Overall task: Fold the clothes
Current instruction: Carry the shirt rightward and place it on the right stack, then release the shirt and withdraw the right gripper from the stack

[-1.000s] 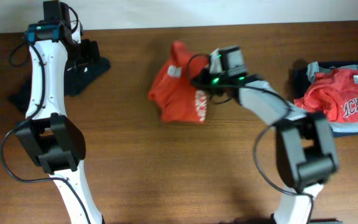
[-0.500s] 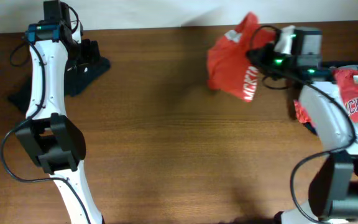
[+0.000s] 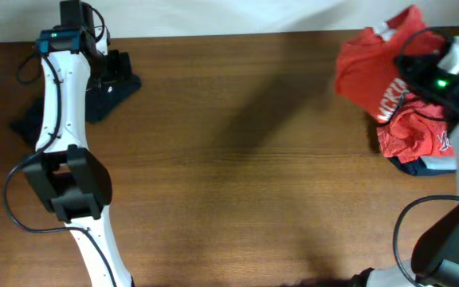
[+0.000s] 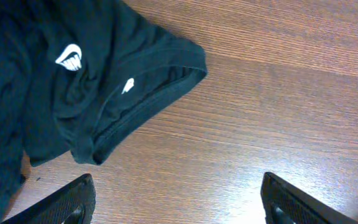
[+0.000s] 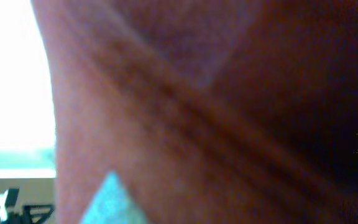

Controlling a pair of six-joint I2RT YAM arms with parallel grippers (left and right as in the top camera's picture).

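The orange-red T-shirt (image 3: 369,60) with white print hangs bunched from my right gripper (image 3: 422,70), lifted at the far right of the table. It hangs beside and partly over a pile of clothes. Its blurred red fabric (image 5: 185,112) fills the right wrist view and hides the fingers. The black garment (image 3: 102,104) with small white marks (image 4: 70,59) lies crumpled at the far left. My left gripper (image 3: 111,68) hovers over its right edge. Its fingers (image 4: 179,205) are wide open and empty above bare wood.
The pile at the right edge has another red shirt with lettering (image 3: 413,135) on top of a dark blue-grey garment (image 3: 433,165). The brown wooden table (image 3: 237,175) ends at a white wall along the back.
My right gripper has carried the orange-red T-shirt from the table's middle up and to the right, to the pile at the right edge. The left arm has not moved.
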